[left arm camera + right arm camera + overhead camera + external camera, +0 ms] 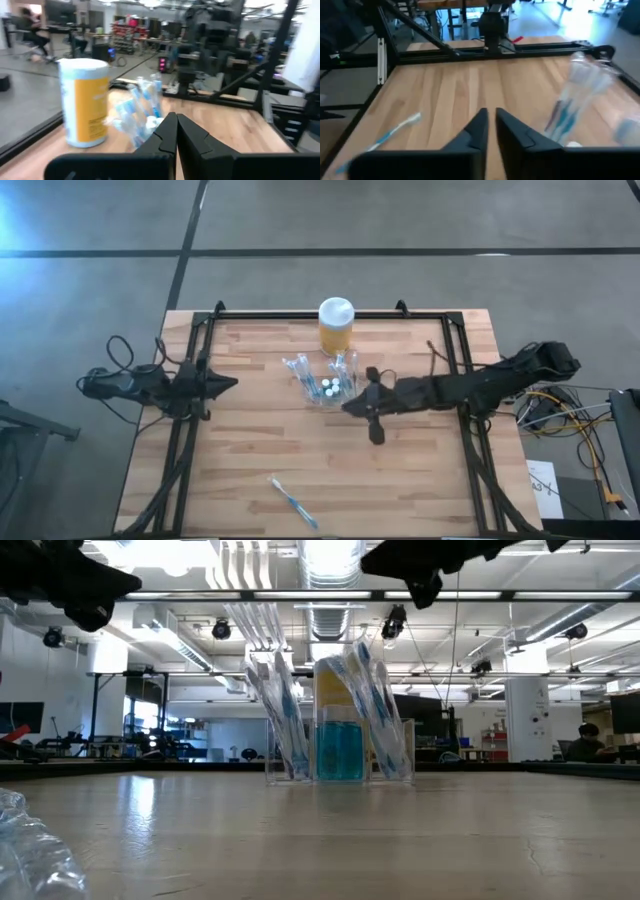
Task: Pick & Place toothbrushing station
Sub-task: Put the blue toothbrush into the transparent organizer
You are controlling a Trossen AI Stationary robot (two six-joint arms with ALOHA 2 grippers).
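Observation:
The toothbrushing station (325, 383) is a small clear holder with several blue-and-white toothbrushes in it. It stands on its base on the wooden table, just in front of a yellow jar with a white lid (336, 328). It also shows in the low view (340, 755). My right gripper (347, 406) is shut, just to the right and near side of the station. In its wrist view the station (575, 95) stands off to one side of the fingers (491, 116). My left gripper (232, 383) is shut and waits at the table's left, pointing toward the station (142, 112).
A loose blue-and-white toothbrush (293, 502) lies near the table's front edge, and also shows in the right wrist view (395, 131). Crinkled clear plastic (30, 840) shows at the low view's near left. A black frame rail (300, 315) runs along the table's far side.

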